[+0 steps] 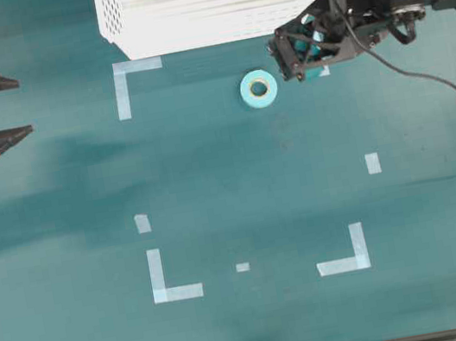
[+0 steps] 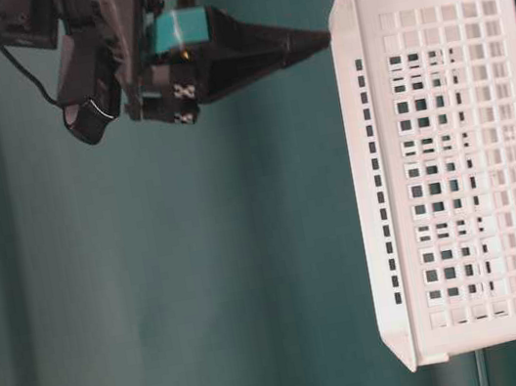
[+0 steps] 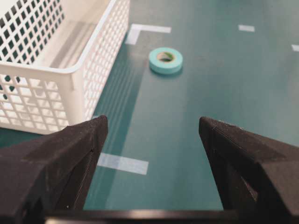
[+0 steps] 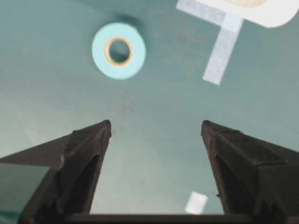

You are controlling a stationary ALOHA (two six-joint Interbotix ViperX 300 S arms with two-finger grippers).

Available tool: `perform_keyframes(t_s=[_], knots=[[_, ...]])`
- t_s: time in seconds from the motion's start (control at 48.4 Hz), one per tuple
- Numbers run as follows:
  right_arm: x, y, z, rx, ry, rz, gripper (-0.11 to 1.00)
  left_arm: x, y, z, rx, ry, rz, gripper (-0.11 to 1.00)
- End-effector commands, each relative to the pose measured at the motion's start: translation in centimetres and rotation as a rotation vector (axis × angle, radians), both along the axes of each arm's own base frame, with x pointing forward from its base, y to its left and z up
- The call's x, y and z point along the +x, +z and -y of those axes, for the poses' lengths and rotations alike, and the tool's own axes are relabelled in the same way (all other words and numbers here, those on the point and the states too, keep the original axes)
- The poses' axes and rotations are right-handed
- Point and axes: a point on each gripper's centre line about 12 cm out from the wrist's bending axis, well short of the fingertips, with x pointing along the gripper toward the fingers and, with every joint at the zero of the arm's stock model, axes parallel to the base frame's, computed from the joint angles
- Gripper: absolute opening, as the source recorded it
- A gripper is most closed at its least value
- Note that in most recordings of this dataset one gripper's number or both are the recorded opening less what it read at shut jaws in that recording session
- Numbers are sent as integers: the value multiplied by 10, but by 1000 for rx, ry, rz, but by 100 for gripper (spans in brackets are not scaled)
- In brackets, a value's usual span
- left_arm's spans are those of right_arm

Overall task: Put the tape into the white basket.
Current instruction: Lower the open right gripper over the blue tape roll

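While the overhead view shows a dark green table [image 1: 229, 179] marked with pale strips and L-shaped corner marks [image 1: 174, 276], the tape [image 1: 258, 89] lies flat just below the white basket [image 1: 209, 3]. Just right of the roll hangs the right gripper [image 1: 300, 53], jaws wide; the left gripper [image 1: 12, 108] waits far off, spread. At table level the basket [image 2: 452, 170] sits beside a green backdrop. From the left wrist, spread jaws frame the tape [image 3: 166, 60] beside the basket [image 3: 70, 70]. From the right wrist, parted empty fingers [image 4: 88, 158] point toward the tape [image 4: 118, 51].
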Motion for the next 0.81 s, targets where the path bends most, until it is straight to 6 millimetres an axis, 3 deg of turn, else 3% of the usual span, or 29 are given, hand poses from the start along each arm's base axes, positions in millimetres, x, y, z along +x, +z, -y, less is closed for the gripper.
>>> perform_keyframes(t_s=[0.0, 0.785], knots=[[4, 6, 6, -7, -25, 43, 85, 1, 5, -2, 3, 10, 20, 86], [42, -49, 14, 26, -101, 21, 86, -12, 4, -1, -3, 29, 79, 86]])
